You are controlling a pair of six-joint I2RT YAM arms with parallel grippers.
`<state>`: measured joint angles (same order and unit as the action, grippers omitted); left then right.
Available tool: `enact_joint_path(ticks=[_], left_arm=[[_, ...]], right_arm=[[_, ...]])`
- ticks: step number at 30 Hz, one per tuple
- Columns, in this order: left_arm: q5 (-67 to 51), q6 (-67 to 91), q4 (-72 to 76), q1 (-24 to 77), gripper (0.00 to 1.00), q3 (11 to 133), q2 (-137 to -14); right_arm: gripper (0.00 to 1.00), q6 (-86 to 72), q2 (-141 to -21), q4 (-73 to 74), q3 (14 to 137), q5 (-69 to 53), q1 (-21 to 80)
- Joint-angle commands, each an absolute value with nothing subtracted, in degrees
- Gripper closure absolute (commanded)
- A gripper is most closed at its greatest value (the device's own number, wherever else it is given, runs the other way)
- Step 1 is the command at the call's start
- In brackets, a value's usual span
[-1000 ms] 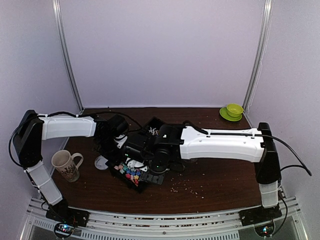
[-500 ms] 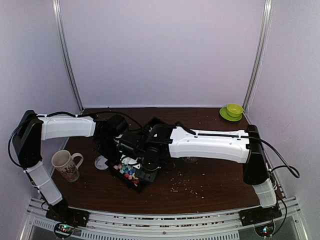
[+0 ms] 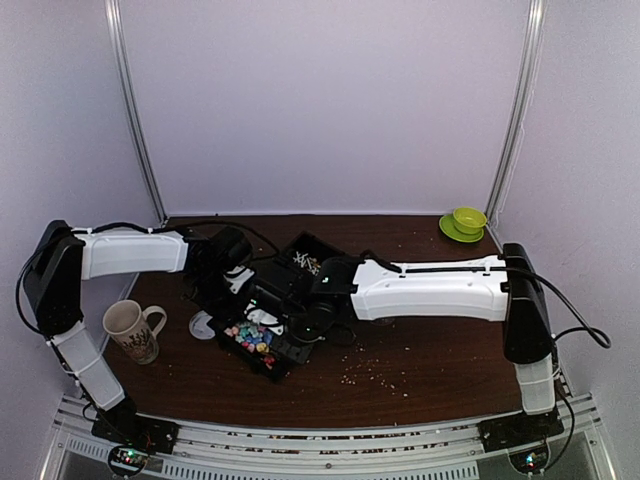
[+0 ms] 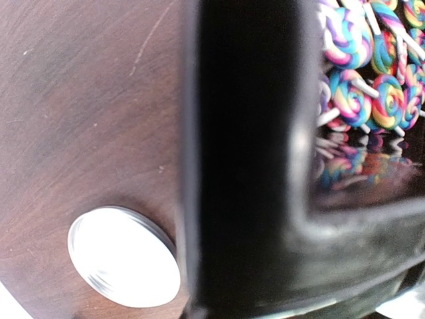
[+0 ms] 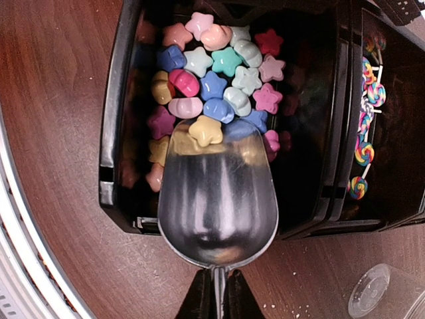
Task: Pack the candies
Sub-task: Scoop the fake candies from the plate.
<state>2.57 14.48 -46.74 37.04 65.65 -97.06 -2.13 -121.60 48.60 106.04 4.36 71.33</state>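
A black compartment tray (image 3: 290, 352) holds the candies (image 5: 216, 73): pastel stars and chunky pieces fill its near compartment. Swirled lollipops (image 5: 367, 100) on white sticks lie in the compartment beside it. My right gripper (image 5: 218, 296) is shut on the thin handle of a metal scoop (image 5: 218, 196). The scoop's bowl has a yellow star in its front end, and its front lip rests among the candies. My left gripper (image 3: 240, 288) is at the tray's left wall (image 4: 246, 166), which fills the left wrist view and hides the jaws. The lollipops (image 4: 362, 73) show past that wall.
A white round lid (image 4: 123, 256) lies on the brown table just left of the tray. A patterned mug (image 3: 130, 330) stands at the left, and a green cup on a saucer (image 3: 465, 222) at the back right. Pale crumbs (image 3: 375, 372) are scattered near the front. A clear cup (image 5: 372, 292) lies near the tray.
The right arm swung left over the tray and then drew back a little, leaving more of the candy compartment uncovered. The left arm and the tray stayed put.
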Motion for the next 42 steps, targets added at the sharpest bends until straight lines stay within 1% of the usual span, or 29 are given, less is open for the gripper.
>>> enact_joint_path(ticks=[1,7,12,16,20,27,31,35,38,42], left_arm=[[-7.17,15.06,-33.87,38.89,1.0,67.2,-91.3],[-7.38,15.26,-33.93,38.85,1.0,67.03,-91.58],[-6.68,15.81,-34.26,38.76,1.0,67.07,-92.24],[-7.1,15.98,-34.26,38.67,1.0,67.21,-92.28],[-7.46,15.73,-34.28,38.67,1.0,67.24,-92.2],[-8.44,15.12,-33.98,38.72,1.0,67.33,-92.08],[-8.65,15.02,-33.45,38.67,1.0,67.06,-91.5],[-7.11,15.55,-33.79,38.48,1.0,66.89,-91.45],[-8.24,15.84,-33.66,37.95,1.0,66.96,-91.67],[-8.83,16.01,-33.66,37.53,1.0,66.89,-91.62]], right_arm=[[1.0,-3.22,-127.13,38.29,101.88,5.61,70.58],[1.0,-7.44,-125.11,34.05,98.55,14.34,70.49],[1.0,-14.05,-122.13,34.0,96.43,16.54,70.43],[1.0,-14.93,-121.54,31.95,94.86,12.83,70.19],[1.0,-10.35,-122.52,30.09,94.59,7.15,70.18],[1.0,-2.14,-124.96,27.46,93.41,2.32,70.2],[1.0,-1.6,-124.46,20.32,89.38,6.25,70.15],[1.0,-2.51,-121.7,10.87,82.24,9.58,70.19],[1.0,-2.15,-119.33,1.56,76.61,11.77,70.17],[1.0,-1.16,-118.13,-5.52,72.18,13.7,70.16]])
